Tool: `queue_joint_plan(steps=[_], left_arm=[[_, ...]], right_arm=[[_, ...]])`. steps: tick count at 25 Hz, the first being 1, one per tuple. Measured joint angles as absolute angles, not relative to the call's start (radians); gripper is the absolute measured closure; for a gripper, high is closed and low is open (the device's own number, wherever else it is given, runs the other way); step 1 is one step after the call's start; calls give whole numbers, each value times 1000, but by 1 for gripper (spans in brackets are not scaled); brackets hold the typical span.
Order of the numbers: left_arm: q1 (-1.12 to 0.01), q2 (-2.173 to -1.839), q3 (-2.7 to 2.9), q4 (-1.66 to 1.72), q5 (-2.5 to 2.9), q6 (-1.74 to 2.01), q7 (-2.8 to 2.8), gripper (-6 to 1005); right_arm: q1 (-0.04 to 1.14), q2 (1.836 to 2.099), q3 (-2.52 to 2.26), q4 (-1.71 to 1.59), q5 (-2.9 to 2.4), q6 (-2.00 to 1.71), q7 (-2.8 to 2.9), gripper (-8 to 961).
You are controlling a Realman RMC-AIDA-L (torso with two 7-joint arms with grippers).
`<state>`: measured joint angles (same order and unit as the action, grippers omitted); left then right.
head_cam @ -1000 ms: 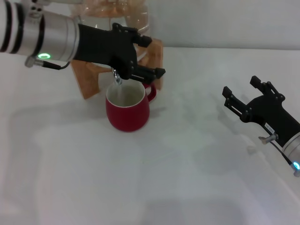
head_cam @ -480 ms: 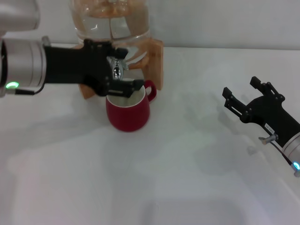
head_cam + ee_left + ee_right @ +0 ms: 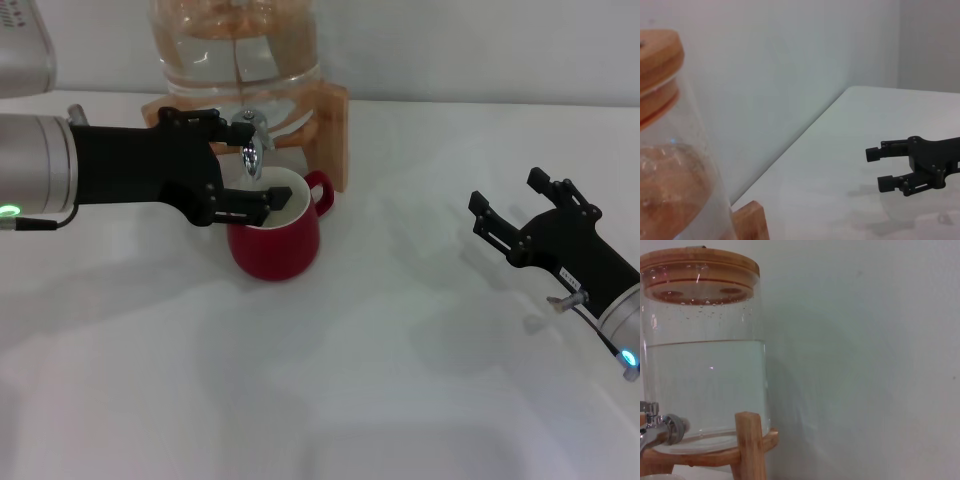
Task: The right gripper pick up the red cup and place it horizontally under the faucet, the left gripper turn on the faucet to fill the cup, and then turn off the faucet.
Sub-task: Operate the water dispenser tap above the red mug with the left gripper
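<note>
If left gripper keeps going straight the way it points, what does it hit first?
Likely the red cup: the left gripper points right, lower finger over the rim, faucet spout between its fingers. Depth unclear.

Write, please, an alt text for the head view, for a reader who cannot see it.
A red cup stands upright on a white table under the chrome faucet of a clear water jug in a wooden stand. The left tool reaches in over the cup's rim beside the faucet; the right tool waits open, far right.

water jug (image 3: 670, 165) near | right hand (image 3: 892, 167) far, fingers apart | white table (image 3: 850, 150)
</note>
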<state>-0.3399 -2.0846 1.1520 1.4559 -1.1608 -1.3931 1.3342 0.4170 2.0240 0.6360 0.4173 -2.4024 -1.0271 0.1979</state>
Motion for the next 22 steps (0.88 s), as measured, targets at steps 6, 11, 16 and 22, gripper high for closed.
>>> queue_joint_plan(steps=[6,11,16,22], left_arm=[[-338,-2084,1152,1445,-1154,-1382,1337,151],[-352,-2080,1152,1405,-1151,-1365,1350,152],[-384,-2080,1152,1364,-1150,-1362,1363,152],[-416,-2078,1152,1338,-1148,-1363,1365,152]], right_arm=[[416,2025,636,417,-2402,-1025,198,112],[417,2025,637,417,-2402,-1025,198,112],[417,2025,637,417,-2402,-1025,198,112],[417,2024,637,417,-2399,-1027,198,112]])
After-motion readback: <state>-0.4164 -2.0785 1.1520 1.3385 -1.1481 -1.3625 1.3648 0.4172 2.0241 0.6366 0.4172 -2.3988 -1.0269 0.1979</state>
